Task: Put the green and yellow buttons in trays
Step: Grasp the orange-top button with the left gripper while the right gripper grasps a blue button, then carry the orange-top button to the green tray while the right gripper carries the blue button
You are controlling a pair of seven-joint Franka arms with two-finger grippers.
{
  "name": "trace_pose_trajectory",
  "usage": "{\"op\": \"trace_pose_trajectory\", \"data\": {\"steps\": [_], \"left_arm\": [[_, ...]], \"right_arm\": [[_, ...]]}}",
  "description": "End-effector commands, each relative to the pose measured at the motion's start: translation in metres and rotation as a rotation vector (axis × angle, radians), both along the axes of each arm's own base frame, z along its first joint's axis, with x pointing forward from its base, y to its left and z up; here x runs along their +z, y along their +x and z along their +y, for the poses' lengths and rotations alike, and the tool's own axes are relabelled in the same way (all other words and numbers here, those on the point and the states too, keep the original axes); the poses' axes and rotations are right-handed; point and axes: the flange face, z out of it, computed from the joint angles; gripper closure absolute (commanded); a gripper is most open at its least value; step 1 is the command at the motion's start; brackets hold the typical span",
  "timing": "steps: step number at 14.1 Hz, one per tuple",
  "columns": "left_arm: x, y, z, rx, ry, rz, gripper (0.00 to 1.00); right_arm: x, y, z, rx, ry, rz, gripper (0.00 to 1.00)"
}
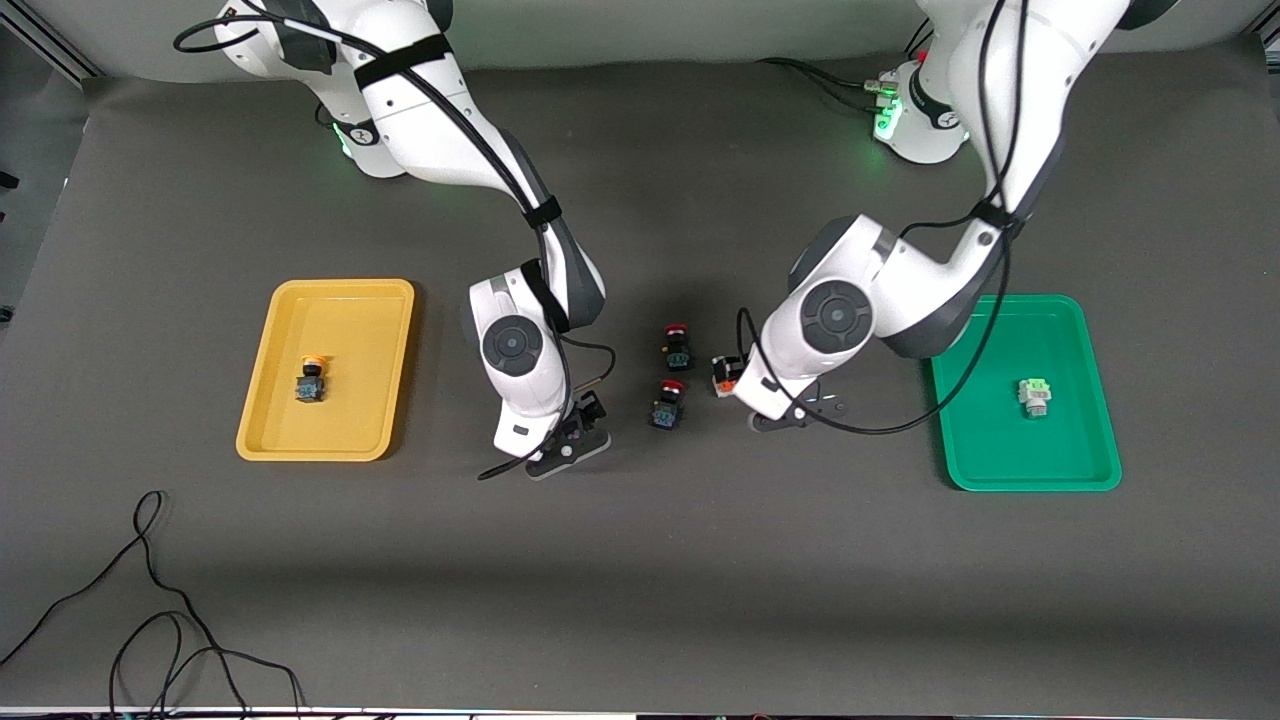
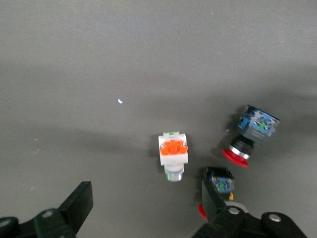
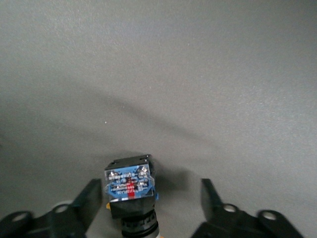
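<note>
A black-blue button (image 3: pixel 130 187) with a bit of yellow at its cap lies on the mat between the fingers of my right gripper (image 3: pixel 151 194). That gripper is open, one finger close beside the button and a gap at the other. In the front view my right gripper (image 1: pixel 562 442) hides this button. The yellow tray (image 1: pixel 385 300) holds a yellow-capped button (image 1: pixel 312 380). A white and green button (image 1: pixel 1035 396) lies in the green tray (image 1: pixel 1095 440). My left gripper (image 2: pixel 147 208), seen raised over the mat in the front view (image 1: pixel 792 410), is open with nothing between its fingers.
A white button with an orange block (image 2: pixel 173 154) lies just ahead of the left gripper, next to it in the front view (image 1: pixel 725 375). Two red-capped buttons (image 1: pixel 678 345) (image 1: pixel 668 403) lie between the two grippers. Loose black cable (image 1: pixel 150 600) trails near the table's front edge.
</note>
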Motion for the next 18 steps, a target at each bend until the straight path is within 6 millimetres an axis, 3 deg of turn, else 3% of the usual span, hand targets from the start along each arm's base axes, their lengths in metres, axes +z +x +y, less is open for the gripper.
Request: {"op": "trace_pose_trajectory", "data": {"steps": [1, 2, 7, 9, 10, 12, 14, 15, 16, 18], "left_arm": [[-0.026, -0.006, -0.026, 0.038, 0.026, -0.033, 0.01], [-0.04, -0.009, -0.032, 0.037, 0.023, -0.036, 0.02], [-0.078, -0.017, -0.032, 0.021, 0.021, -0.027, 0.03], [-0.09, -0.02, -0.028, 0.023, 0.014, -0.037, 0.04], [-0.095, -0.025, -0.032, 0.016, 0.016, -0.042, 0.05], [-0.105, -0.029, -0.036, 0.002, 0.04, -0.062, 0.27], [-0.111, -0.031, -0.037, -0.009, 0.063, -0.073, 0.54], [-0.111, -0.03, -0.037, -0.008, 0.064, -0.074, 0.81], [-0.11, -0.031, -0.037, -0.003, 0.063, -0.074, 1.0], [-0.105, -0.026, -0.032, 0.017, 0.072, -0.072, 1.0]], "right_arm": [[0.007, -0.002, 0.004, -0.02, 0.019, -0.013, 0.57], [0.007, -0.003, 0.004, -0.019, 0.019, -0.012, 0.69], [0.022, -0.001, 0.007, -0.059, 0.038, -0.017, 0.85], [0.048, -0.001, 0.006, -0.079, 0.047, 0.016, 0.86], [0.073, -0.003, 0.006, -0.084, 0.058, 0.044, 0.86], [0.128, 0.001, -0.005, -0.168, 0.075, 0.072, 0.86], [0.169, 0.009, -0.018, -0.213, 0.072, 0.102, 0.86], [0.186, 0.013, -0.03, -0.229, 0.065, 0.112, 0.86], [0.199, 0.018, -0.048, -0.254, 0.058, 0.121, 0.86], [0.221, 0.025, -0.093, -0.304, 0.038, 0.138, 0.86]]}}
